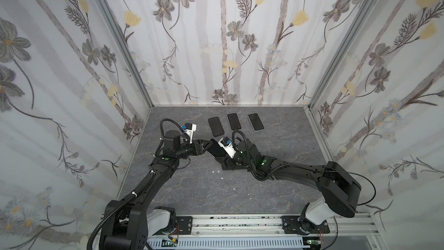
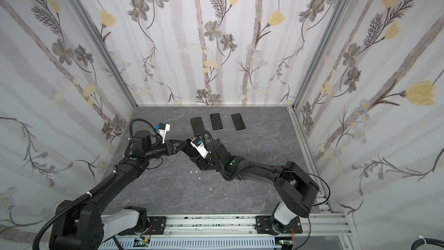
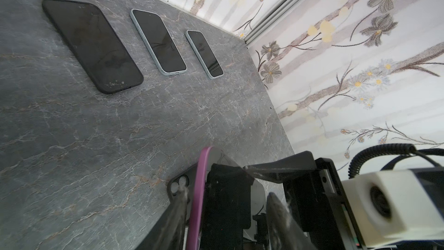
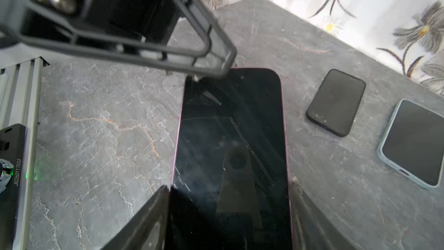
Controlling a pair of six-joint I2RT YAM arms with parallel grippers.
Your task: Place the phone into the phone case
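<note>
Spare phones (image 1: 234, 121) behind; left gripper (image 1: 208, 145) straddles phone (image 4: 230, 140).

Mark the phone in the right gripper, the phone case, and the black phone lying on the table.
phone (image 4: 230, 140): right wrist view, middle of its screen.
phone case (image 3: 170, 189): left wrist view, rim beside the camera cutout.
black phone (image 3: 92, 44): left wrist view, middle of its screen.

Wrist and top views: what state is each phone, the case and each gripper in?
phone: held by its sides, screen dark, purple rim bare, not seated in the case.
phone case: empty, at the phone's back.
right gripper: shut on the phone.
left gripper: jaws straddle the phone's end and the case; grip unclear.
row of three phones: flat on the table, screens dark.
</note>
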